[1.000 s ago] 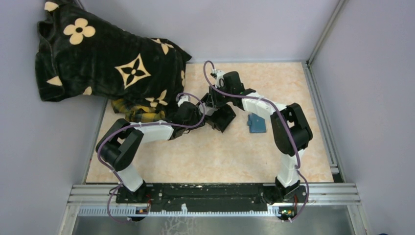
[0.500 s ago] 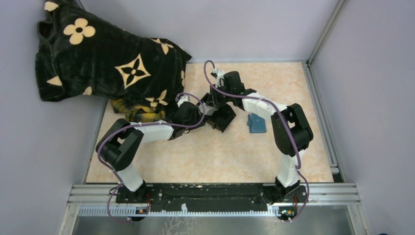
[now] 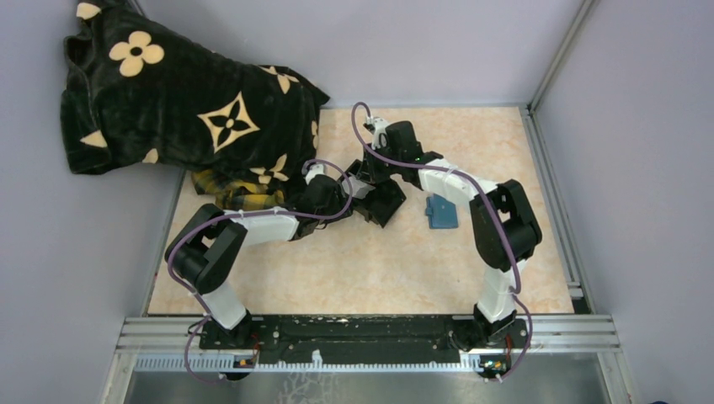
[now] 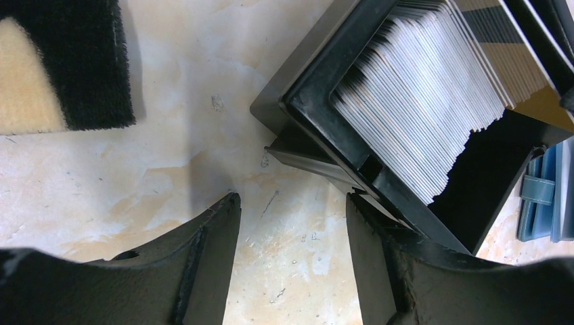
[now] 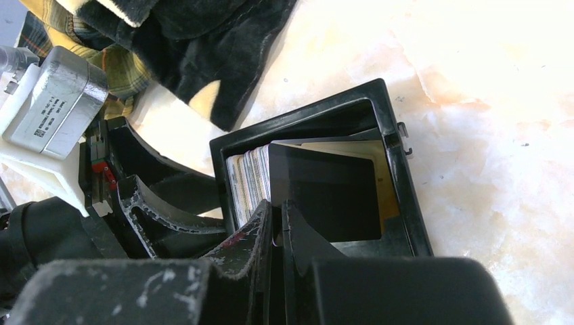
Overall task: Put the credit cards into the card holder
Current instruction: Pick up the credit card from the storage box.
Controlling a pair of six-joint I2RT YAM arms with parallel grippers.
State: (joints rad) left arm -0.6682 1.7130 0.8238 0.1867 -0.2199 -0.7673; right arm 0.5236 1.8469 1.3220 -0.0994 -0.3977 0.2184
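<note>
A black open-topped box [image 3: 386, 202] holds a stack of pale credit cards [image 4: 420, 101], also in the right wrist view [image 5: 245, 179]. My right gripper [image 5: 277, 211] reaches into the box [image 5: 406, 196] and is shut on the edge of one card [image 5: 325, 196], which stands upright and looks dark in shadow. In the top view that gripper [image 3: 367, 175] is over the box's far-left side. My left gripper [image 4: 291, 203] is open and empty, its right finger against the box's near-left corner [image 4: 298, 145]. The blue card holder [image 3: 440, 212] lies shut on the table right of the box.
A black blanket with tan flower patterns [image 3: 185, 101] covers the far left, over a plaid cloth [image 3: 236, 194] close to the left arm. Its edge shows in both wrist views [image 4: 61, 61] [image 5: 203, 40]. Metal rails and walls border the table.
The right arm's elbow has shifted slightly to the right; its gripper stays in the box. The left arm has not moved.
</note>
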